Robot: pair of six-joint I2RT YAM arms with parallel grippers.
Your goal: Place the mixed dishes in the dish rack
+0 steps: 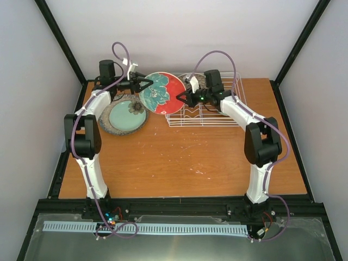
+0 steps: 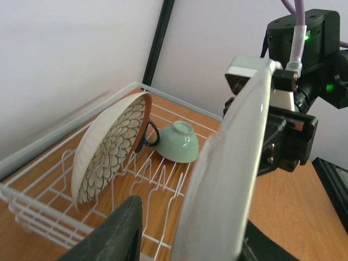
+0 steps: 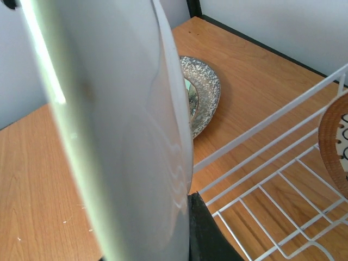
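One red-and-teal flowered plate (image 1: 162,92), held on edge in the air between bench stack and rack (image 1: 228,111). Right pincer nips the rim; left pincer is opening around the opposite rim. Likely rigid, glazed, slippery, breakable; best gripped at the rim. Face tilted upward; long axis runs pincer to pincer.

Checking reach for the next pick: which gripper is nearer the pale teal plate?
Left. The left gripper is just behind the pale teal plate, above its far-right edge. The right gripper is farther right, at the dish rack.
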